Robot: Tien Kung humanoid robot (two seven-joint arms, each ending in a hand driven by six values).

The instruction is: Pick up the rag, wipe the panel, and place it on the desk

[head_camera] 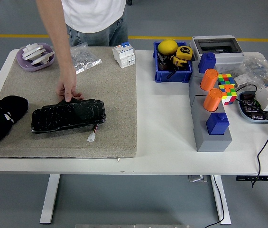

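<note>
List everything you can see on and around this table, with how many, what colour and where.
Panel: one, glossy black, on the mat's near left.
Mat: one, beige, covering the table's left half.
Dish: one, lilac, far left corner, white parts inside.
Plastic bags: two, clear, far on the mat and at the table's far right.
Circuit breakers: two, white, mat's far right corner and table's right end.
Bin: one, blue, holding yellow items.
Grey block: one, with orange and blue pegs, right side.
Puzzle cube: one, multicoloured, beside the block.
Person's hand: one, touching the panel's far edge.
Left hand: white, at the left edge, fingers unclear.
</note>
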